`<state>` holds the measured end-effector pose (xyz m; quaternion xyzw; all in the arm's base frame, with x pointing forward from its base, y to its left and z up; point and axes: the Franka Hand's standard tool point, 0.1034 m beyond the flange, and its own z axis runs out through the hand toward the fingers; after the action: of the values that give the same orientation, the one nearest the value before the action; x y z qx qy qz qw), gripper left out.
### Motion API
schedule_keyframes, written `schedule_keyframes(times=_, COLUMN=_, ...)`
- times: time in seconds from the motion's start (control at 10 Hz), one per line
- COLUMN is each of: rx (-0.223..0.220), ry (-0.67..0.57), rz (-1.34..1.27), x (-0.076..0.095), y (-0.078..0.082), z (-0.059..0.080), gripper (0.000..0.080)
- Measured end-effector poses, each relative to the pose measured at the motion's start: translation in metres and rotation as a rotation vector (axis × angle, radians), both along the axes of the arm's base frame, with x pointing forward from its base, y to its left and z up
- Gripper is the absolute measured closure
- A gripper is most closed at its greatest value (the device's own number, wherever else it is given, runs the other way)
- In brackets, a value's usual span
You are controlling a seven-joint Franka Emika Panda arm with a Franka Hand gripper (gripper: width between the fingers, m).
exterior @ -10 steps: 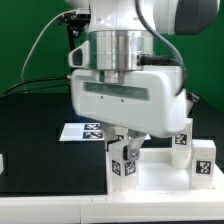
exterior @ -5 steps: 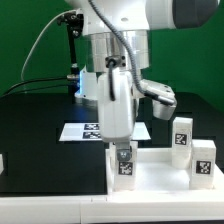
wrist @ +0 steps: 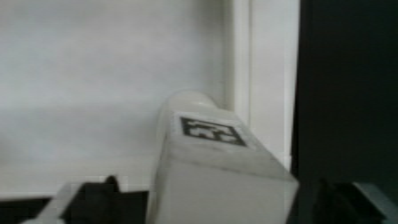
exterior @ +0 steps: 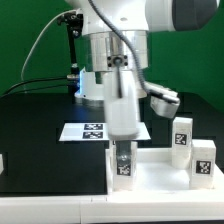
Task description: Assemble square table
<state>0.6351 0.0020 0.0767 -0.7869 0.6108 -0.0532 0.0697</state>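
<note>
The square table's white panel (exterior: 160,178) lies at the front of the exterior view, its raised rim showing in the wrist view (wrist: 267,60). A white leg (exterior: 123,165) with a black-and-white tag stands upright at the panel's near-left corner. My gripper (exterior: 122,152) comes straight down on it and is opening around this leg. In the wrist view the leg (wrist: 214,150) fills the gap between my dark fingers (wrist: 89,198), with my gripper (wrist: 217,205) around it. Two more tagged legs (exterior: 182,135) (exterior: 203,160) stand on the panel's right side.
The marker board (exterior: 92,130) lies on the black table behind the panel. A small white part (exterior: 2,164) shows at the exterior view's left edge. Green backdrop and cables are behind the arm.
My wrist has turned about the vertical axis: the hand showed its broad side a second ago and now shows its narrow side. The leg stays at the same corner.
</note>
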Motion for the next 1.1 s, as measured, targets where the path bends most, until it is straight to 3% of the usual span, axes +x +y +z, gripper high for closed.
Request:
schedule_keyframes(times=0.5, rx=-0.071, ry=-0.016, rz=0.398, x=0.0004, y=-0.0017, z=-0.0004, gripper=0.0151)
schedule_keyframes(times=0.6, rx=-0.123, ry=-0.018, rz=0.656, x=0.0017, y=-0.0013, z=-0.0009, gripper=0.015)
schedule_keyframes(times=0.7, rx=-0.11, ry=-0.006, rz=0.766, x=-0.0009, y=-0.0045, z=-0.005, gripper=0.015)
schedule_keyframes(times=0.9, rx=-0.103, ry=-0.005, rz=0.71, x=-0.0005, y=-0.0042, z=-0.0048, gripper=0.0179)
schedule_keyframes(times=1.0, rx=-0.098, ry=-0.003, rz=0.674, x=-0.0006, y=-0.0046, z=-0.0049, gripper=0.0315)
schedule_keyframes(times=1.1, rx=-0.086, ry=0.001, rz=0.601, x=-0.0006, y=-0.0044, z=-0.005, gripper=0.0315)
